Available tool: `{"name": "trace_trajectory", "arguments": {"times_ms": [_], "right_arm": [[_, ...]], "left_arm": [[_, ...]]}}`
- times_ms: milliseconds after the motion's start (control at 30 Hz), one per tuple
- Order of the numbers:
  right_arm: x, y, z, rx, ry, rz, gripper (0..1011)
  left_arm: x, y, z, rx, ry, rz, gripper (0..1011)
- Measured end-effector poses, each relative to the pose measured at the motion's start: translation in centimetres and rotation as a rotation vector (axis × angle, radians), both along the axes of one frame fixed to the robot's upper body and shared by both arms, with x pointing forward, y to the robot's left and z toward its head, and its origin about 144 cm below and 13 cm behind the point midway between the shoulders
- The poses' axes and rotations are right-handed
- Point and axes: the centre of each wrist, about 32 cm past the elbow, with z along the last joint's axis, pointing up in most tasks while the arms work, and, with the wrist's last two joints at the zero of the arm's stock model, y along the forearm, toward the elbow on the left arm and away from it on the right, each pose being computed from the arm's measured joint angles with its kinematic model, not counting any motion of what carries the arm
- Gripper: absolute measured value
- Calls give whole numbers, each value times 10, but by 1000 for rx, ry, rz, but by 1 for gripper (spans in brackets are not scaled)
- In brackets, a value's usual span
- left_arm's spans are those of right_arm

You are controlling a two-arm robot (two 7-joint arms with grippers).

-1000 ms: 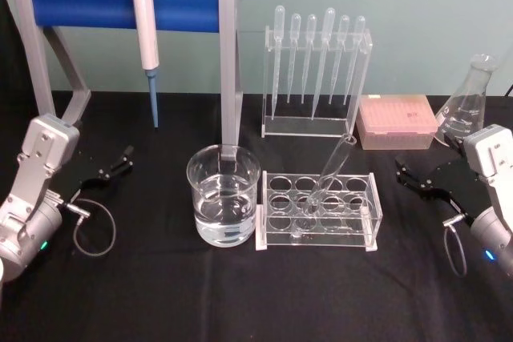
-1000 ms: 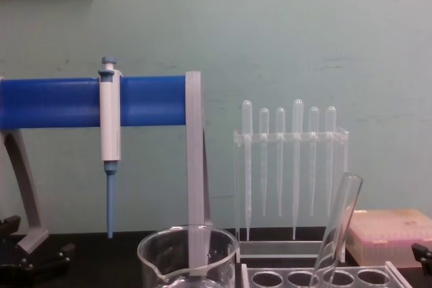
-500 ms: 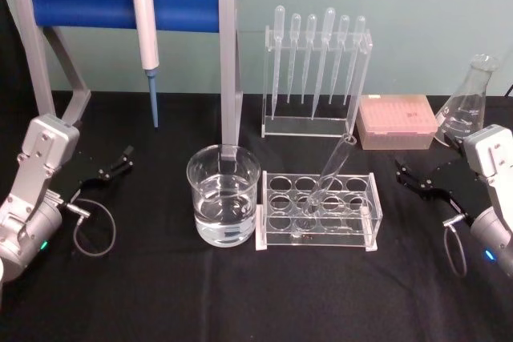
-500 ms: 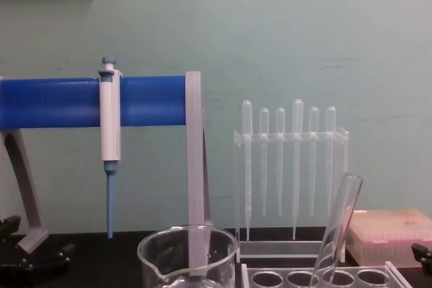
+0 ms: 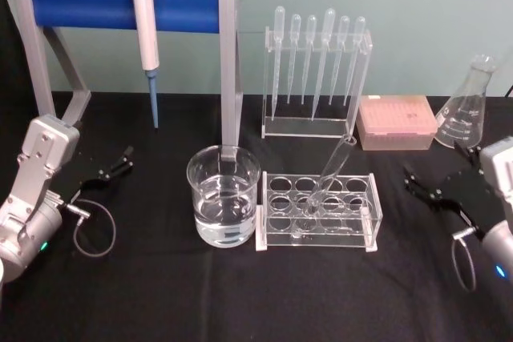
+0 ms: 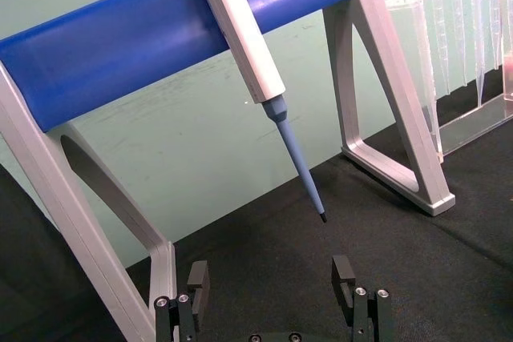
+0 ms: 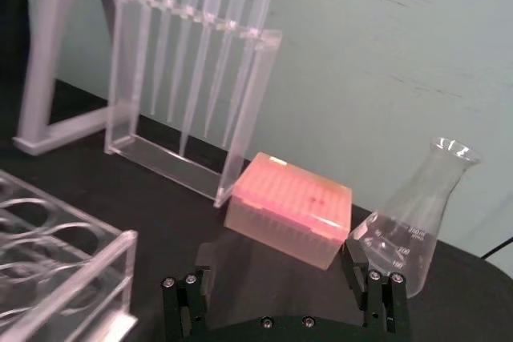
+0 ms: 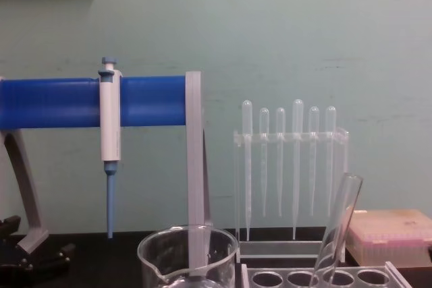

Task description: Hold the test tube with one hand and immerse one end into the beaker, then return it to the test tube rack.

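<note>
The test tube (image 5: 329,172) is a clear glass tube with an open rimmed top, and it's sitting in the clear test tube rack (image 5: 317,240) in one of the middle holes. It isn't upright: the top leans back and to the right. The rack has two rows of four holes and sits on the black bench, just right of the beaker (image 5: 197,198), near enough to look like they touch. The beaker is wide clear glass with a rolled rim, roughly half full of clear liquid. The right hand (image 5: 422,187) is well off to the right of the rack, fingers apart and empty.
</note>
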Motion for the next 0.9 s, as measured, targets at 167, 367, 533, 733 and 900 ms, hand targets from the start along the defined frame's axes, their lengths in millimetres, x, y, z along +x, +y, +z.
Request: {"name": "trace_trajectory", "arguments": {"times_ms": [167,367,533,733,900], "right_arm": [[-25,-1,5,73,17,45,1002],[-41,4,17,204,51,162,1002],[-41,13,23,325,61,270,1002],[-29,32,21,423,69,345,1002],[-21,47,19,451,89,381,1002]], "left_arm": [[0,0,0,0,0,0,1000],[0,0,0,0,0,0,1000],[0,0,0,0,0,0,1000],[0,0,0,0,0,0,1000],[0,0,0,0,0,0,1000]]}}
